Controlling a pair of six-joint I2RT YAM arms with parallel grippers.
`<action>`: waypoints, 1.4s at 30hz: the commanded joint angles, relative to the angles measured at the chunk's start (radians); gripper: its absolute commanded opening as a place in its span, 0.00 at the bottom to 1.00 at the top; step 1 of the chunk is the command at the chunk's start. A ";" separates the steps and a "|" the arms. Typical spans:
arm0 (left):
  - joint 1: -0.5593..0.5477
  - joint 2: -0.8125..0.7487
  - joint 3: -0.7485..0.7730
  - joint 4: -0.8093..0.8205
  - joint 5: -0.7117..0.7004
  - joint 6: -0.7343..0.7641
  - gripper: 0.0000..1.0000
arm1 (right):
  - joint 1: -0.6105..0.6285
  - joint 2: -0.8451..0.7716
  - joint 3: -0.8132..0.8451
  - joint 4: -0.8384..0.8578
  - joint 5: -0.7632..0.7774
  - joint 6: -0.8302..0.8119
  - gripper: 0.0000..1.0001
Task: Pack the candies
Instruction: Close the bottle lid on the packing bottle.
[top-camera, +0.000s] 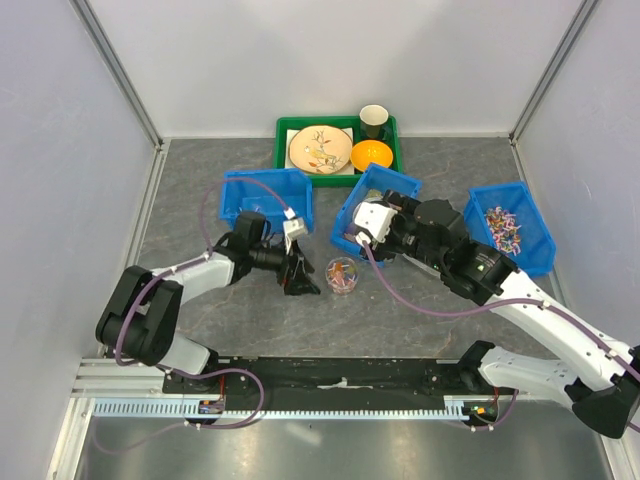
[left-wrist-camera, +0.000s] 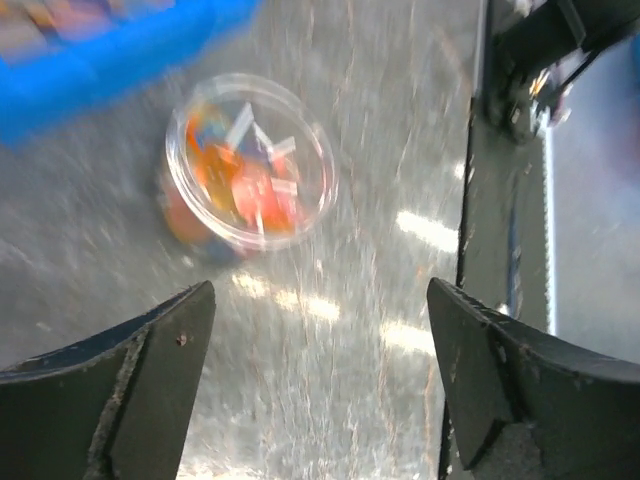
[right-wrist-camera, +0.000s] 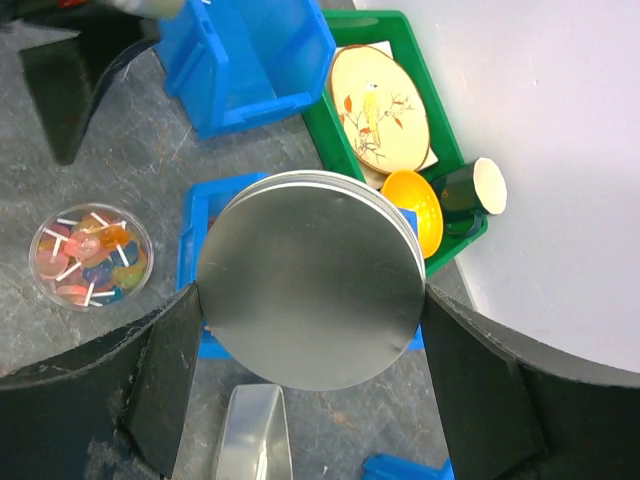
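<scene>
Black fingers (left-wrist-camera: 150, 390) of the left gripper (left-wrist-camera: 320, 385) fill the foreground of the left wrist view, spread wide and holding nothing, with bare grey table (left-wrist-camera: 400, 130) between them. Just beyond stands a clear round tub (left-wrist-camera: 250, 165), upright and uncovered, holding the candies (left-wrist-camera: 240, 190): orange, red and blue sweets with white stick ends, piled near the rim. Seen from above, this tub sits on the table between the two arms, just beside the left gripper's tips. The right gripper (right-wrist-camera: 310, 330) is closed around a round silvery lid (right-wrist-camera: 312, 280), its fingers touching opposite edges, and hovers over the middle blue bin (top-camera: 375, 205). More loose candies lie in the right blue bin (top-camera: 515, 225), well apart from the tub. Risks, as judged: the left fingers, so close to the tub, could nudge or tip it and spill the sweets; the lid, pinched only by its rim, could slip or tilt; sticks standing proud of the rim could stop the lid from seating flat; the two arms, working near one another, could collide over the tub.
</scene>
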 joint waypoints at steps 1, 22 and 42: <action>-0.026 -0.003 -0.139 0.380 -0.056 0.029 0.97 | -0.014 -0.009 0.072 -0.032 -0.020 0.030 0.84; -0.221 0.469 -0.197 1.074 -0.328 0.017 0.99 | -0.048 -0.001 0.109 -0.124 -0.061 0.037 0.85; -0.329 0.474 -0.194 1.119 -0.088 0.226 0.80 | -0.080 0.227 -0.014 -0.304 -0.322 -0.064 0.80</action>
